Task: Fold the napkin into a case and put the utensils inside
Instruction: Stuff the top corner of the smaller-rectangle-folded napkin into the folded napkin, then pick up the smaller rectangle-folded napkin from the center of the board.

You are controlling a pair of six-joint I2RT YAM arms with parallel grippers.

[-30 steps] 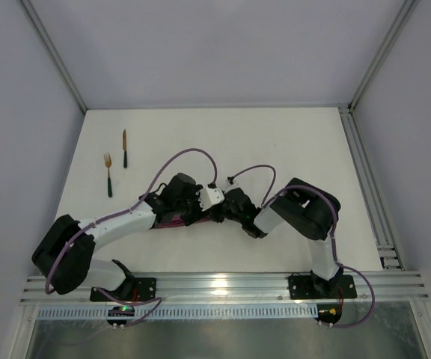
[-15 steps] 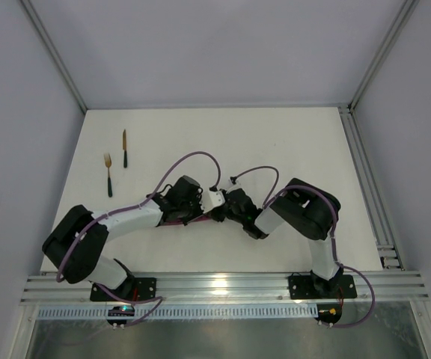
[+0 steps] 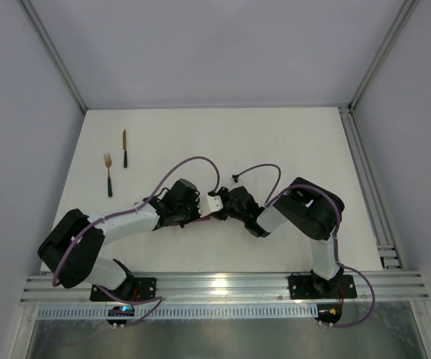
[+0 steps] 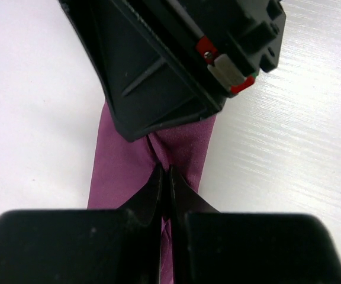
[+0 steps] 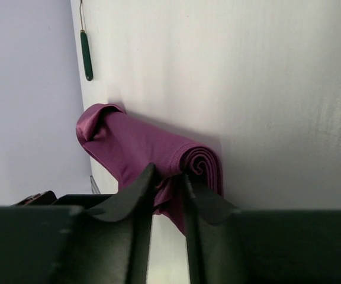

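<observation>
left claw point(image 4: 164, 173) pinched shut on a crease of the napkin point(image 4: 120, 177), which lies bunched & rolled mid-desk point(image 3: 298, 142) btw both arms. right claw point(image 5: 167, 176) narrow, jaws slightly parted astride the napkin's rolled edge. fork point(image 3: 108, 173) & knife point(image 3: 125, 148) lie far-left, well apart from it.

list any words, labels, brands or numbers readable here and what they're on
None: no readable text in any view. The napkin is plain, the fork and knife show no marking, and the red and white tab on the right tool carries no letters.
</observation>
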